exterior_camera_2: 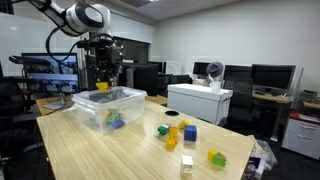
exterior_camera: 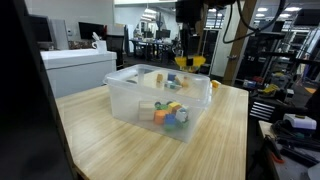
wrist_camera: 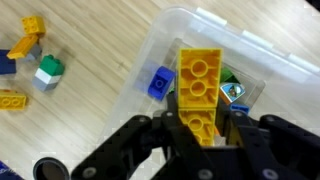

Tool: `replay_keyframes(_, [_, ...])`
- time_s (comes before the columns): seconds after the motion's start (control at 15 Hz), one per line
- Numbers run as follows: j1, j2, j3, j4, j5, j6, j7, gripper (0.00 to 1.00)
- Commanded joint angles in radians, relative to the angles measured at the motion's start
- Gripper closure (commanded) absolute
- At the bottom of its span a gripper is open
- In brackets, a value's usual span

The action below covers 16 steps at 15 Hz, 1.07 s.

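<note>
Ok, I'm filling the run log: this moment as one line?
gripper: letting go of yellow block | place: over clear bin | in bin: blue block, green block

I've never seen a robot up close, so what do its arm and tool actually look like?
The arm is white, built of rounded segments with dark joints. The tool is black, with two jointed fingers on hinged links.

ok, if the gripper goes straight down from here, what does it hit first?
The gripper points down into the clear bin with a yellow block in its jaws. That block likely meets the blocks in the bin first, close by the blue block; depth is unclear.
</note>
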Motion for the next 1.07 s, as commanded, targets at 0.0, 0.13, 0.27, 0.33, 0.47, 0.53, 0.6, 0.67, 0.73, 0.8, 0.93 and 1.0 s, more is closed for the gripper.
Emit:
replay_keyframes(0.0, [-0.013,-0.028,0.0,-0.064,0.051,0.03,-0.013,0.28])
replay_keyframes(0.13, [-0.023,-0.027,-0.01,-0.055,0.1,0.056,0.033,0.13])
replay_keyframes(0.27, [-0.042,-0.014,-0.03,0.01,0.162,0.043,0.064,0.01])
replay_keyframes(0.33, [-0.057,-0.011,-0.044,0.047,0.186,0.031,0.073,0.0])
replay_keyframes(0.47, [-0.088,0.01,-0.073,0.104,0.21,0.046,0.095,0.0])
replay_keyframes(0.53, [-0.106,0.023,-0.09,0.13,0.217,0.06,0.104,0.0])
replay_keyframes(0.6, [-0.128,0.04,-0.111,0.158,0.223,0.081,0.109,0.0])
replay_keyframes(0.67, [-0.153,0.067,-0.137,0.187,0.229,0.117,0.102,0.0])
replay_keyframes(0.73, [-0.177,0.094,-0.164,0.214,0.238,0.151,0.093,0.0])
replay_keyframes(0.8, [-0.202,0.128,-0.189,0.235,0.238,0.201,0.075,0.0])
replay_keyframes(0.93, [-0.251,0.205,-0.231,0.281,0.235,0.266,-0.014,0.0])
replay_keyframes(1.0, [-0.278,0.248,-0.247,0.303,0.241,0.286,-0.054,0.0])
